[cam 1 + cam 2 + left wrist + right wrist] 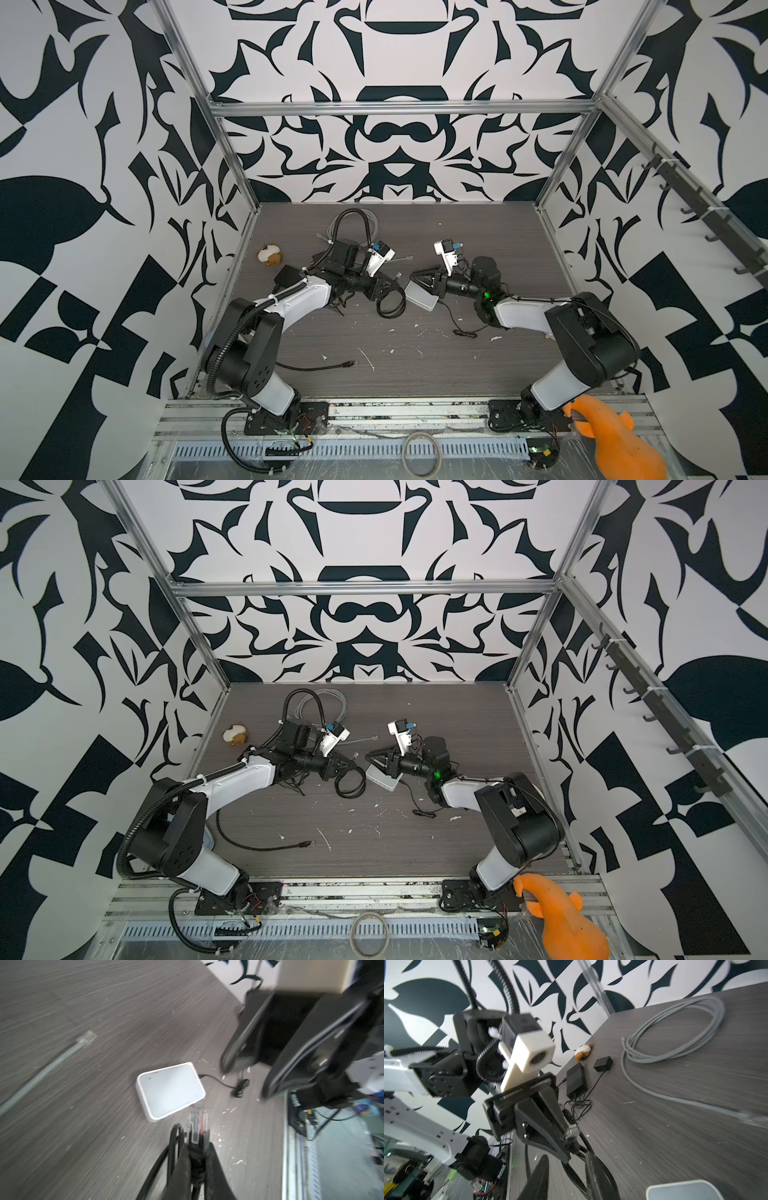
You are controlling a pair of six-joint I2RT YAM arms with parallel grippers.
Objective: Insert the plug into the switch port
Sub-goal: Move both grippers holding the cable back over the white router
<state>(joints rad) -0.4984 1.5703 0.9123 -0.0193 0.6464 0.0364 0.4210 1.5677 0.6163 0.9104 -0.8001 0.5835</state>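
Observation:
The clear plug (198,1122) on its black cable sticks out past the tips of my left gripper (197,1147), which is shut on the plug's black boot. The plug's tip is just short of the white switch (170,1089), which lies flat on the table; its port does not show. In both top views the left gripper (392,284) and the plug (398,275) sit just left of the switch (422,296). My right gripper (415,277) hovers over the switch's far end, open and empty. In the right wrist view its fingertips (591,1163) stand apart, facing the plug (572,1131).
A coiled grey cable (675,1039) lies at the back, with its loose plug (87,1035) on the table. A black power adapter (576,1081) and a small brown-and-white toy (270,255) sit at the left. Another black cable end (332,366) lies near the front. The switch's thin cord (224,1082) trails right.

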